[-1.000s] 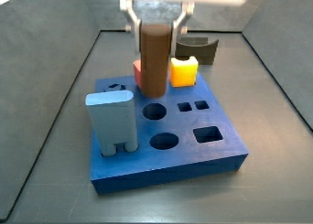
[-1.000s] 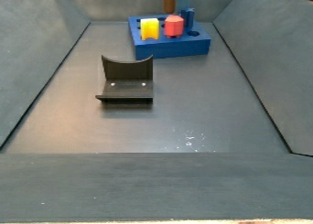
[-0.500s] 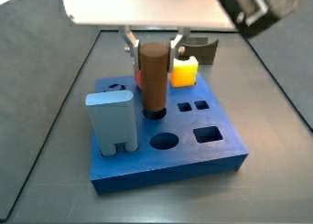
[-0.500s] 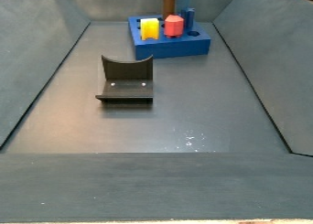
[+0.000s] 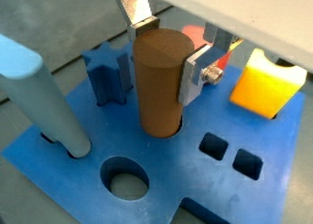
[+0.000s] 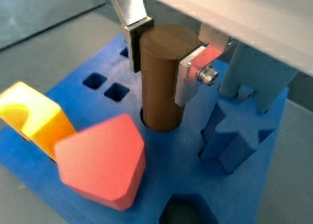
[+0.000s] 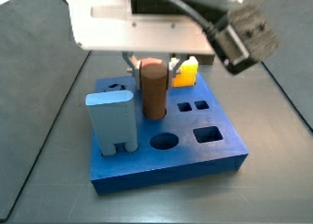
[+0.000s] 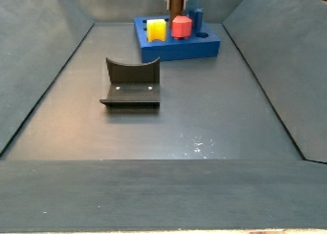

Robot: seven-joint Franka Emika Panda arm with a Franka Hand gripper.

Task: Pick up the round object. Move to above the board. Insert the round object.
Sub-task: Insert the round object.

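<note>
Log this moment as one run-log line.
phase: insert | gripper: shut on round object | peg base in round hole of board

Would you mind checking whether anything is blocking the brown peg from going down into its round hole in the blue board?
Nothing visible does. The gripper holds the round object upright, its lower end already in a round hole of the board.

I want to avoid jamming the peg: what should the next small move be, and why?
Probably press straight down a little more. The round object stands upright with its base already in a round hole of the board, and the gripper holds its top, so it looks only partly seated.
</note>
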